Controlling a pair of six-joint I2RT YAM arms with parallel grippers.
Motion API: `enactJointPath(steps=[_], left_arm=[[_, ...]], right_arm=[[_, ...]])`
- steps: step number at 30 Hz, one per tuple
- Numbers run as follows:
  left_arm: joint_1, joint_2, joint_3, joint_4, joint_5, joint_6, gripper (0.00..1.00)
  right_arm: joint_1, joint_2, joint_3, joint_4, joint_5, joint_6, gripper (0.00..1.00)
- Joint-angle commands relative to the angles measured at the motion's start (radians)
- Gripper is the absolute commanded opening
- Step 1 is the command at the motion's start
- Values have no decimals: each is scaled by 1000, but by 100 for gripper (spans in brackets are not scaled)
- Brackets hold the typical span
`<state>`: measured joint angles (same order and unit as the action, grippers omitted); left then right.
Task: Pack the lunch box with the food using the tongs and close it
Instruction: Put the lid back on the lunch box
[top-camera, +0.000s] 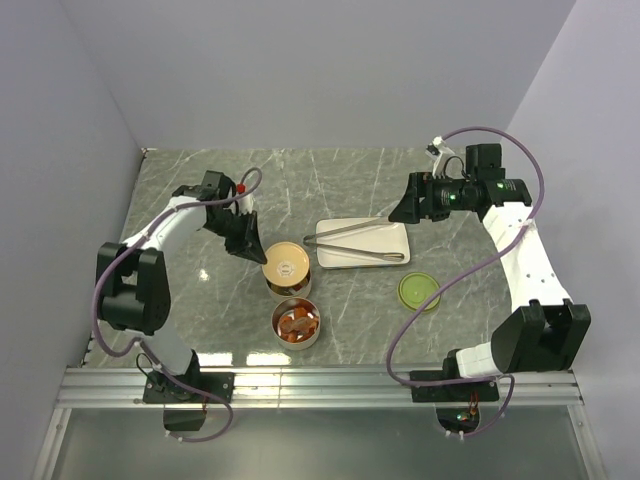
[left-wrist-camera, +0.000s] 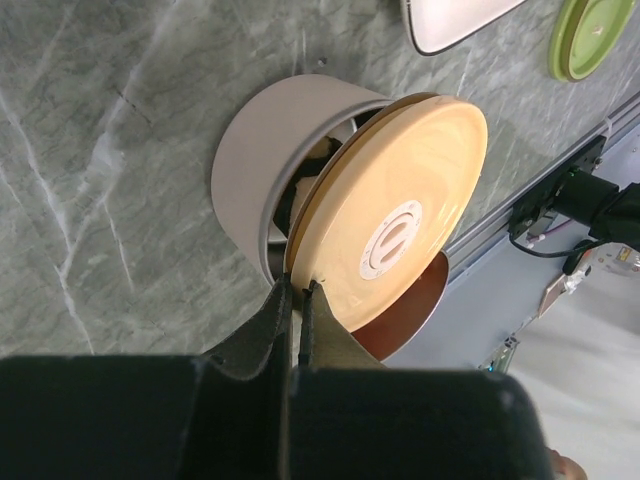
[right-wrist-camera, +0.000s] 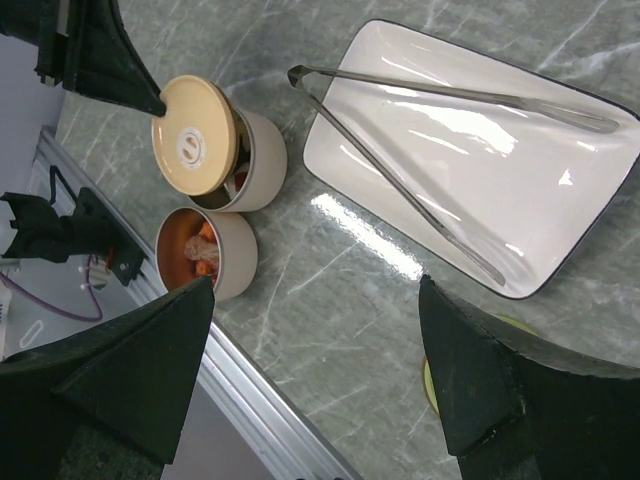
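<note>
In the top view, the white plate (top-camera: 345, 258) lies at 8 o'clock of the right gripper (top-camera: 399, 212), whose jaws stand wide apart and hold nothing. The left gripper (top-camera: 250, 252) is clamped on the rim of the tan lid (top-camera: 286, 263). The lid is tilted over the upper tub (top-camera: 288, 291) and hides most of its contents. The lower tub (top-camera: 274, 322) shows orange-red food (top-camera: 298, 322). The tongs (top-camera: 360, 250) rest on the plate, long axis 9 to 3 o'clock, joined end at 9.

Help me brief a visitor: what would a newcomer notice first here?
The left gripper pinching the tan lid by its rim, tilted over the farther round container, draws the eye first. Next come the silver tongs lying on the white plate at centre, with the right gripper open near its far right corner.
</note>
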<state>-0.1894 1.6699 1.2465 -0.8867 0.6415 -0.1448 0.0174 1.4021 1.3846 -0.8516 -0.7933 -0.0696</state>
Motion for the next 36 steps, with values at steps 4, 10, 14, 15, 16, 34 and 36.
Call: enactJointPath(steps=[4, 10, 14, 15, 16, 34, 36], left_arm=[[-2, 31, 47, 8, 23, -21, 0], [-12, 53, 42, 5, 24, -7, 0], [-16, 73, 44, 0, 21, 1, 0], [-18, 76, 44, -1, 24, 1, 0], [-18, 80, 44, -4, 27, 2, 0], [-19, 76, 36, -75, 20, 77, 0], [-21, 73, 34, -72, 17, 77, 0]], right_arm=[[0, -20, -6, 17, 3, -16, 90], [0, -17, -9, 17, 14, -18, 90], [0, -15, -16, 17, 28, -21, 90], [0, -17, -16, 16, 28, -24, 90], [0, -17, -18, 16, 28, -24, 90], [0, -14, -30, 20, 6, -16, 90], [0, -21, -35, 26, 3, -13, 90]])
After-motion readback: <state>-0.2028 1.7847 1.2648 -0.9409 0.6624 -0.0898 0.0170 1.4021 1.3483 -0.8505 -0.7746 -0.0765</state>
